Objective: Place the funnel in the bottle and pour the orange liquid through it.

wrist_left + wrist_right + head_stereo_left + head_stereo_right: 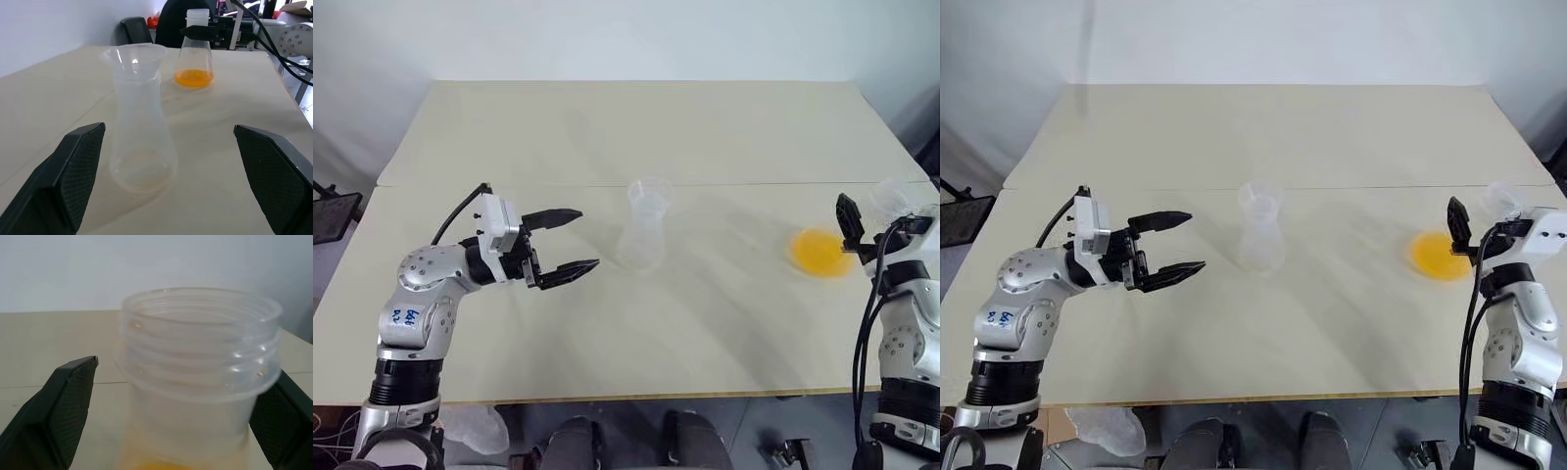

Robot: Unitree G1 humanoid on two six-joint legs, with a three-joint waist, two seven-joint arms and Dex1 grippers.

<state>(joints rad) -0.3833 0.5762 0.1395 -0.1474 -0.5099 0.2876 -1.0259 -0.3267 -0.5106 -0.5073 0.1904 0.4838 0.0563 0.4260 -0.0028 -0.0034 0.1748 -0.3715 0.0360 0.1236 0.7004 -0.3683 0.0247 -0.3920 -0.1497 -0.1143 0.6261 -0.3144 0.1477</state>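
A small conical clear bottle (194, 54) with a straight threaded neck stands at the table's right side. The orange liquid (822, 253) pools in its base. My right gripper (188, 369) is open, with one finger on each side of the bottle's neck (200, 347), and I see no contact. My left gripper (588, 238) is open and level at the left. It points at a taller clear flask with a flared mouth (646, 230) in the middle of the table, a short gap away. The funnel is out of view as a separate piece.
The pale table (636, 127) has a seam running across it behind the flask. Its front edge lies just below both arms. In the left wrist view, dark chairs and equipment (142, 29) stand beyond the far edge.
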